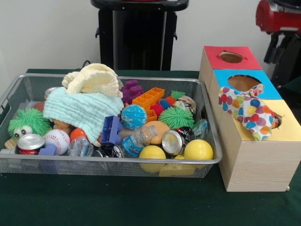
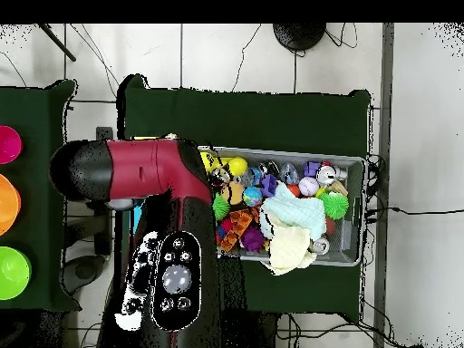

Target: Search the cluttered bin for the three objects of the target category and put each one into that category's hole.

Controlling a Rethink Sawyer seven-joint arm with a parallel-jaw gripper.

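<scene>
The silver wire-mesh bin (image 1: 117,162) sits left of three boxes and is full of toys; it also shows in the overhead view (image 2: 355,208). I see no polka-dot cloth inside it. A white polka-dot cloth (image 1: 247,110) lies bunched across the tops of the blue and yellow boxes, one end at the yellow-topped box's hole (image 1: 276,121), which it mostly covers. I cannot tell if it is one cloth or more. A red arm part (image 1: 277,16) shows at top right. In the overhead view the arm (image 2: 136,172) hides the boxes. The gripper shows in the front view.
A mint-green waffle cloth (image 1: 82,110) and a cream-yellow waffle cloth (image 1: 94,80) lie heaped in the bin's left half. Yellow balls (image 1: 198,149), cans, spiky balls and blocks fill the rest. The red-topped box (image 1: 249,60) and blue-topped box (image 1: 270,92) stand behind the yellow one.
</scene>
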